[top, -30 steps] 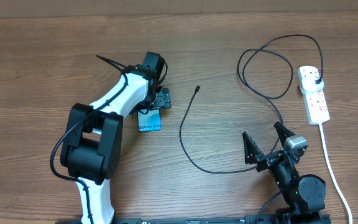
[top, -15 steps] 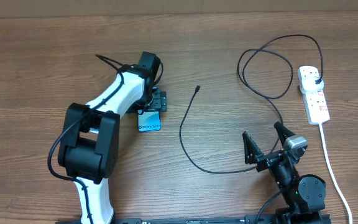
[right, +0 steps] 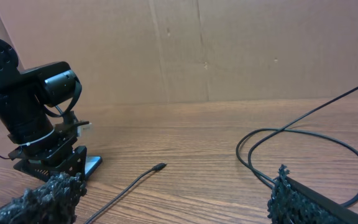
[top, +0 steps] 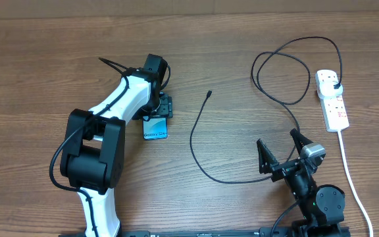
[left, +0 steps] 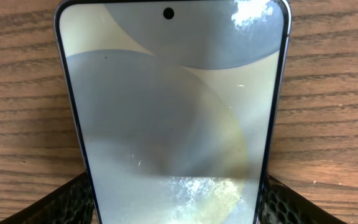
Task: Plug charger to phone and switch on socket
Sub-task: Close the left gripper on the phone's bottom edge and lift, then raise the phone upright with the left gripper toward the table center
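Note:
The phone (top: pixel 155 128) lies flat on the table with its light-blue screen up, and fills the left wrist view (left: pixel 173 112). My left gripper (top: pixel 158 109) is shut on it, a finger against each long edge (left: pixel 174 202). The charger cable (top: pixel 196 155) loops across the table. Its connector tip (top: pixel 208 94) lies free to the right of the phone and shows in the right wrist view (right: pixel 159 167). Its black plug (top: pixel 335 85) sits in the white socket strip (top: pixel 334 108) at the far right. My right gripper (top: pixel 276 139) is open and empty over the cable's near bend (right: pixel 169 202).
The strip's thick white cord (top: pixel 351 178) runs down the right side toward the front edge, past the right arm's base (top: pixel 321 201). A cardboard wall (right: pixel 229 50) stands behind the table. The cable's big loops (top: pixel 281 72) lie between the tip and the strip.
My left gripper has shifted slightly left, and the phone has moved with it. The right arm and the cable have not moved.

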Tool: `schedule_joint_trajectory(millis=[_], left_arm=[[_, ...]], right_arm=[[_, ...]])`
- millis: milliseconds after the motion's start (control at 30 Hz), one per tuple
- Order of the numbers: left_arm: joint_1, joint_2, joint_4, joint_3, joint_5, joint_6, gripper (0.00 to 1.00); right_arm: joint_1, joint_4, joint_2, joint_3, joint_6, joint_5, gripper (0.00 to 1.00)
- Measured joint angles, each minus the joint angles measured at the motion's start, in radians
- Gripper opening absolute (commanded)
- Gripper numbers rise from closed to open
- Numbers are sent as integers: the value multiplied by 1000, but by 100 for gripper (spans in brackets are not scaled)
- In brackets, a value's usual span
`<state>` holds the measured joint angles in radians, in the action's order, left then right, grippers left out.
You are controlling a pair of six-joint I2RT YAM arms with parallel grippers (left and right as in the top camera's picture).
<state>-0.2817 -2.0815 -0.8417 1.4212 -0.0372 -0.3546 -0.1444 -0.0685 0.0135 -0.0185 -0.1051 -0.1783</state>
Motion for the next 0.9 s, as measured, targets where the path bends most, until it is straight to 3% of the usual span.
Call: schedule_joint_trajectory(millis=[300,900], left_arm=[[9,-31,-105,65,17,0,71],[15,-103,-418,380,30,0,73]], right_arm=[[0,0,0,0,0,0,100],[0,0,0,0,1,0,100]])
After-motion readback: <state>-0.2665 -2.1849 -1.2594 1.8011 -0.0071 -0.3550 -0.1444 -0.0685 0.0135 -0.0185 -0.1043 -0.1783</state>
